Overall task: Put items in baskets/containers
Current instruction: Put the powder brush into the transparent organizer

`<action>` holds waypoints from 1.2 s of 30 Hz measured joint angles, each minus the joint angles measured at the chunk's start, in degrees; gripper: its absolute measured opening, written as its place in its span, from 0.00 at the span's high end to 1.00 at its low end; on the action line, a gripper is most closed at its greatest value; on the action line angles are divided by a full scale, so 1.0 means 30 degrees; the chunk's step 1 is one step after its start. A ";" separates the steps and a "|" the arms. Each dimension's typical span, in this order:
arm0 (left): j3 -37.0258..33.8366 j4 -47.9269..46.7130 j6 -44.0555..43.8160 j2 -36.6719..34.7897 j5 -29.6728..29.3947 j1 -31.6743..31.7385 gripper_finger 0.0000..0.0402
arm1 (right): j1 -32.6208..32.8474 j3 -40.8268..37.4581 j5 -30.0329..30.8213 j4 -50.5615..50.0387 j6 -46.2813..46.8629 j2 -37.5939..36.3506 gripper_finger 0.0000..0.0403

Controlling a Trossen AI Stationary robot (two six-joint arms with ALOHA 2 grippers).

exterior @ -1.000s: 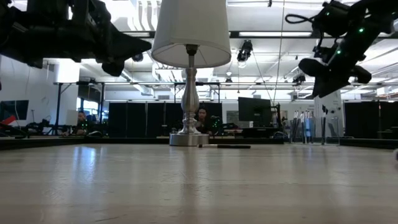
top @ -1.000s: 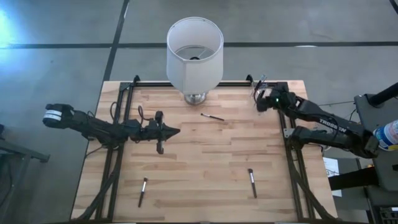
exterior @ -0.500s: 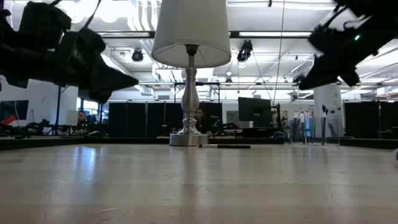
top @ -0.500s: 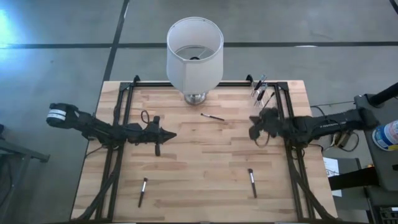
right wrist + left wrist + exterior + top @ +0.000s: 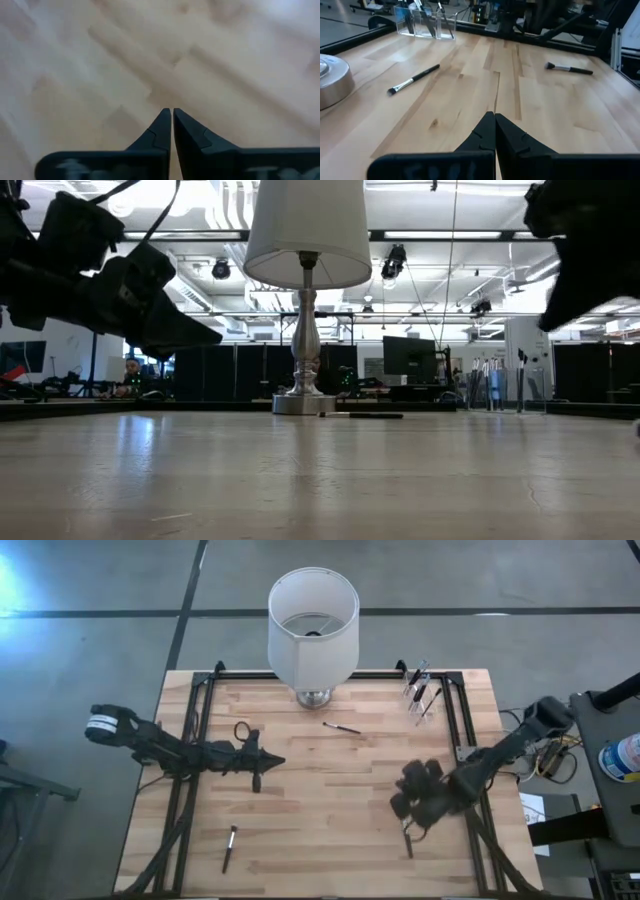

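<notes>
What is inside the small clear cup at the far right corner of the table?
Several thin makeup brushes stand inside the clear cup, handles down. Their exact number cannot be made out.

The table [image 5: 330, 790] is showing pale wood planks with a smooth, slightly glossy finish. The cup [image 5: 425, 22] is looking like clear plastic. The lampshade [image 5: 313, 625] is appearing as matt white cloth, its base [image 5: 304, 402] shiny metal.

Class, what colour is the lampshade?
White; the lampshade shows best in the high view.
</notes>
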 joint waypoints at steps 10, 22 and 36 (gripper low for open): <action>-0.0080 -0.0053 0.0617 0.0057 0.0470 0.0000 1.00 | 0.2024 0.6747 -0.5147 -0.5045 0.6807 0.7741 0.74; -0.0102 -0.0066 0.1996 0.0057 0.1699 0.0000 1.00 | 0.2024 0.7548 -0.7867 -0.5237 1.0526 0.9910 0.53; -0.0073 -0.0081 0.2276 0.0057 0.1770 0.0000 1.00 | 0.0429 0.4770 -0.8195 -0.2382 0.9852 0.9771 0.58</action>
